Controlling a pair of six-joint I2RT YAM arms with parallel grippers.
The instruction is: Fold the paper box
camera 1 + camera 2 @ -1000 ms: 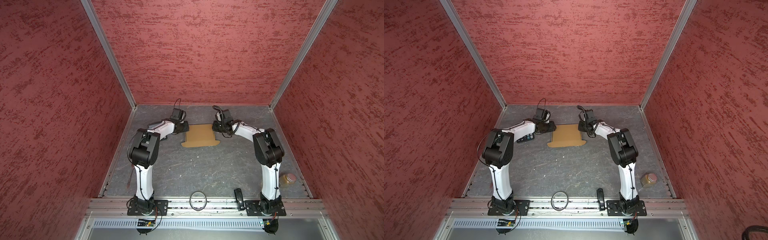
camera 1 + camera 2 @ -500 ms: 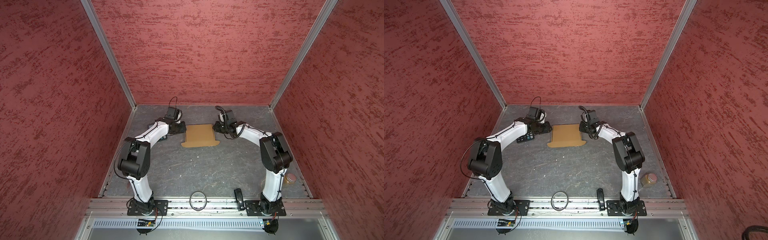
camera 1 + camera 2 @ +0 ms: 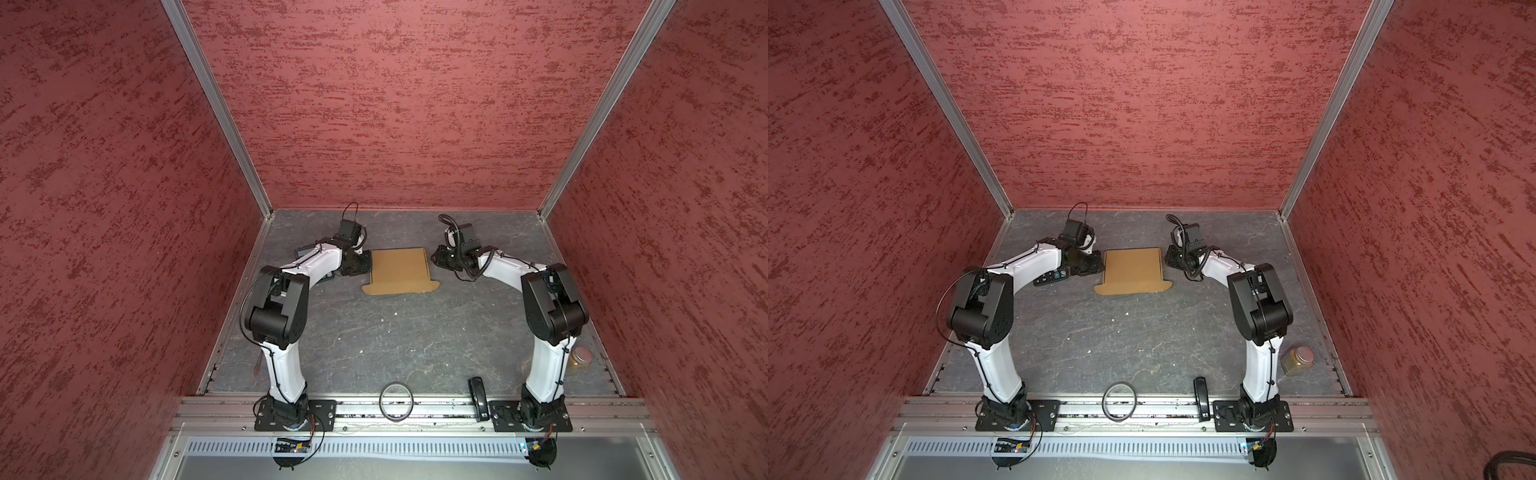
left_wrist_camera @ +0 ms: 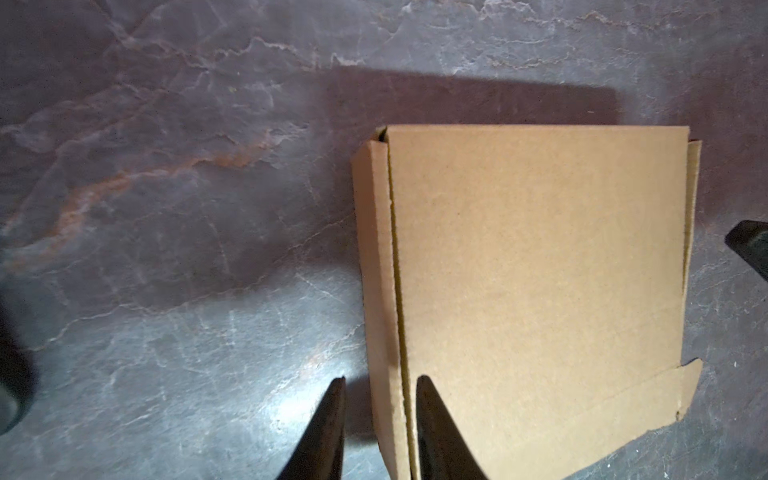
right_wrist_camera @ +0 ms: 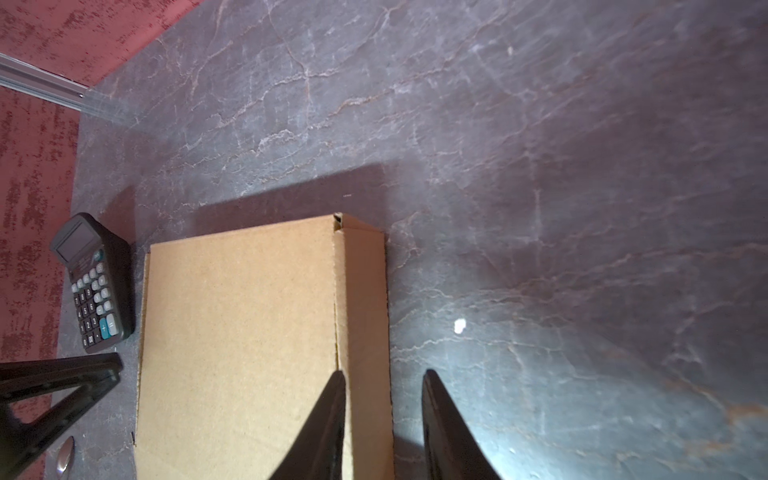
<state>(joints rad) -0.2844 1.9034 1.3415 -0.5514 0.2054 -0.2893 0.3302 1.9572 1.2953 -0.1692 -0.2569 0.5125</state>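
The paper box (image 3: 399,270) (image 3: 1131,270) is a shallow tan cardboard box lying flat at the back of the table, with its lid down and a front flap (image 3: 399,287) spread on the table. My left gripper (image 3: 365,266) (image 4: 380,378) is at its left side, open. One finger is over the lid (image 4: 540,291) and the other is over the table, so the jaws straddle the side wall. My right gripper (image 3: 434,257) (image 5: 384,374) is at the right side, open. It straddles that side wall (image 5: 361,311) the same way, with a gap on the outside.
A black calculator (image 5: 93,282) (image 3: 1052,276) lies left of the box, under the left arm. A jar (image 3: 581,357) stands at the front right. A black ring (image 3: 396,400) and a black oblong object (image 3: 478,397) lie at the front rail. Red walls enclose three sides.
The left arm's elbow swung outward and came back up, and its jaws have narrowed round the box's wall. The right gripper stays at the box's right side. The box has hardly moved.
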